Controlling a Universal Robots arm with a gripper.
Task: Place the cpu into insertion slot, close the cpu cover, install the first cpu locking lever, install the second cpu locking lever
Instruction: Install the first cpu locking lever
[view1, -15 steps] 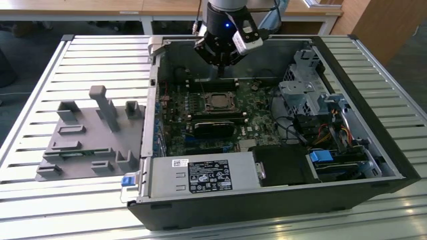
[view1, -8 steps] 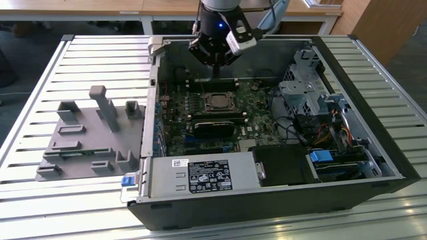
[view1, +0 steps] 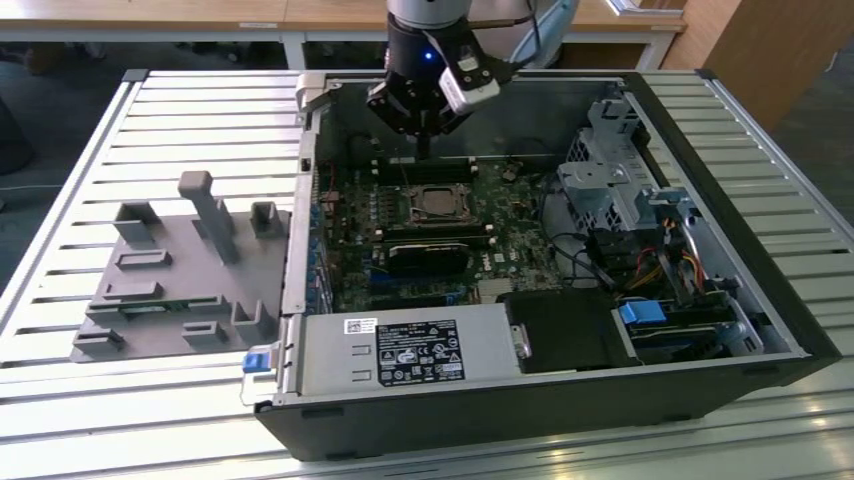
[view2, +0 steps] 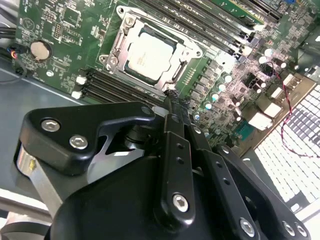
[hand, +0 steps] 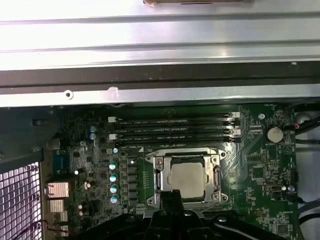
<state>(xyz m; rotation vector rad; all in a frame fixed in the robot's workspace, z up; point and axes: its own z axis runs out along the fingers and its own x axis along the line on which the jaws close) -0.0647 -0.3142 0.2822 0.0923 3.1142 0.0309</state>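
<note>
The cpu (view2: 149, 54) (hand: 187, 179) lies flat in the insertion slot (view1: 430, 204) on the green board, silver face up. The cpu cover (view2: 119, 41) (hand: 159, 176), a thin metal frame, lies down around it with the chip showing through its window. My gripper (view2: 172, 98) (view1: 422, 152) hangs well above the board beside the socket's edge, on the side of the black memory slots (view2: 107, 85). Its black fingers (hand: 173, 199) are pressed together with nothing between them. I cannot tell how the locking levers stand.
The board sits inside an open computer case (view1: 787, 330) with a power supply (view1: 400, 352) at the front and a drive cage with cables (view1: 627, 190) on the exterior view's right. A grey fixture block (view1: 174, 270) rests on the slatted table (view1: 80, 420) at the exterior view's left.
</note>
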